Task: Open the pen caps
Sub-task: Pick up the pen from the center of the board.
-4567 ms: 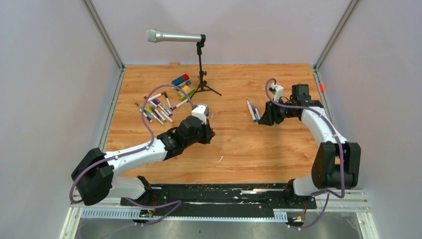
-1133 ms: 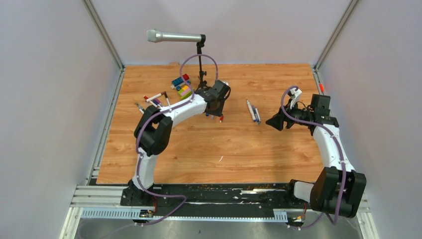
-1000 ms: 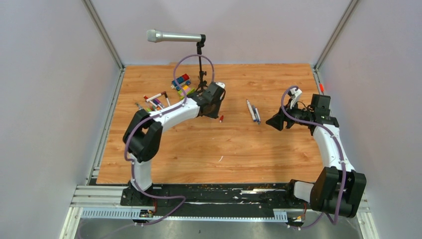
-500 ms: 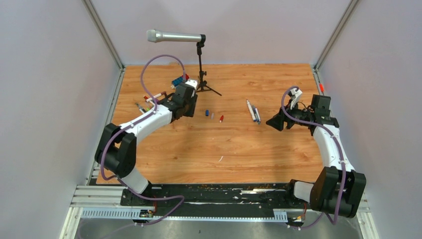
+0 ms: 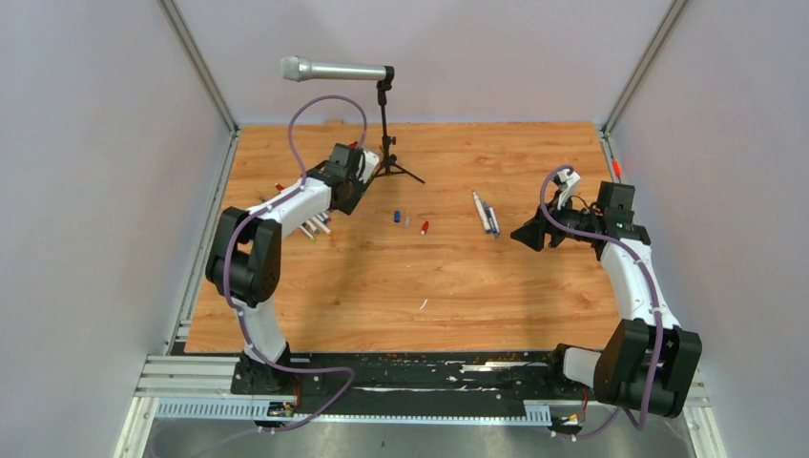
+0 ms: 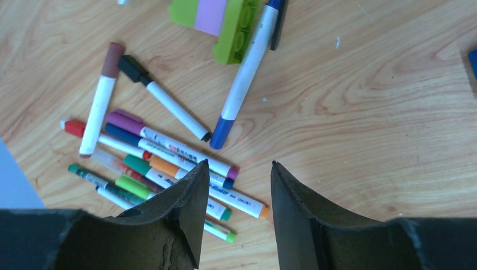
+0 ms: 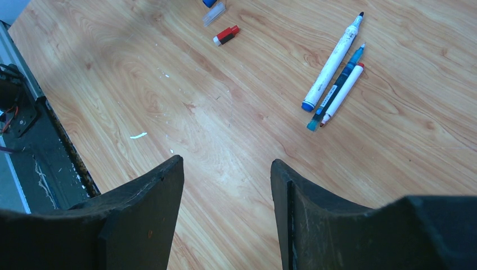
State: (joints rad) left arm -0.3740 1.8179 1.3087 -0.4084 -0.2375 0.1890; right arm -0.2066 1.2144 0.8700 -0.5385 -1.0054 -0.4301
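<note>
A heap of capped pens [image 6: 169,163] lies under my left gripper [image 6: 239,166], which is open and empty just above them. Its fingertips straddle the orange and purple pen ends. A blue-capped pen [image 6: 244,79], a black-capped pen [image 6: 163,95] and a brown-capped pen [image 6: 101,95] lie apart from the heap. In the top view my left gripper [image 5: 342,191] is left of centre over the pens [image 5: 312,229]. A blue cap [image 5: 396,217], a clear cap [image 5: 407,221] and a red cap [image 5: 425,227] lie loose mid-table. Three uncapped pens [image 7: 337,73] lie ahead of my open, empty right gripper [image 7: 228,163].
A silver microphone [image 5: 334,70] on a black stand [image 5: 386,143] is at the back, right of my left gripper. A green and pink block [image 6: 216,17] lies beyond the pens. The red cap [image 7: 226,35] also shows in the right wrist view. A metal rail [image 5: 382,367] runs along the near edge.
My left arm swung from the table's middle back left to the pen heap, leaving blue, clear and red caps on the table. The right arm has stayed still over the last second.
</note>
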